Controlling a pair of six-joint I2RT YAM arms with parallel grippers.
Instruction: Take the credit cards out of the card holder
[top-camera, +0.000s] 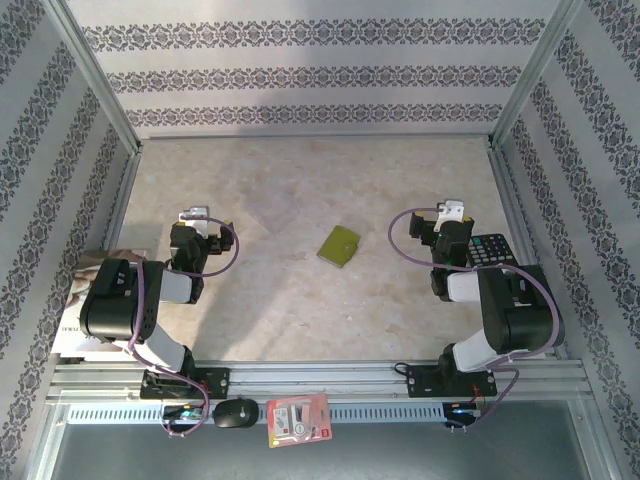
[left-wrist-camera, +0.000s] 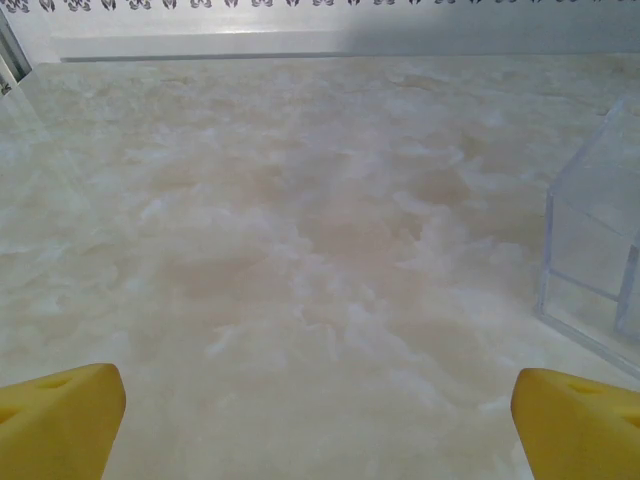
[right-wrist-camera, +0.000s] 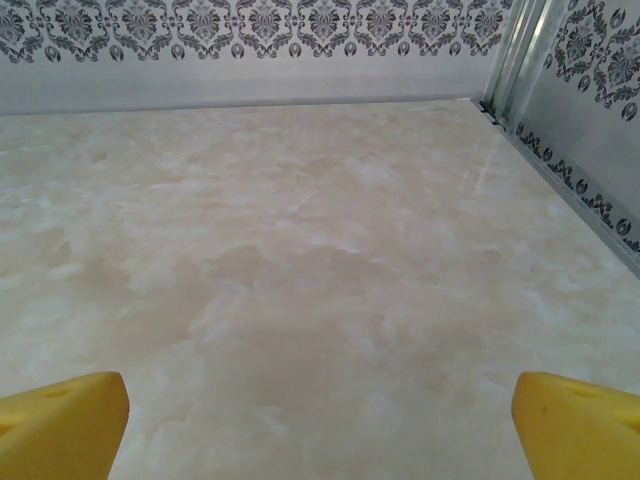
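Pale marbled tabletop inside 3 damask-patterned walls with aluminium posts.

The black-and-silver left arm rises from its base, folds at the bulky black shoulder and reaches forward with its forearm low. Its left gripper, topped by a white camera mount, points away from the base. The black-and-silver right arm mirrors that folded pose, and the right gripper also points forward. A thin purple cable loops beside each wrist. In each wrist view 2 blunt yellow fingertips sit at the lower corners, so both grippers' jaws stand wide apart.
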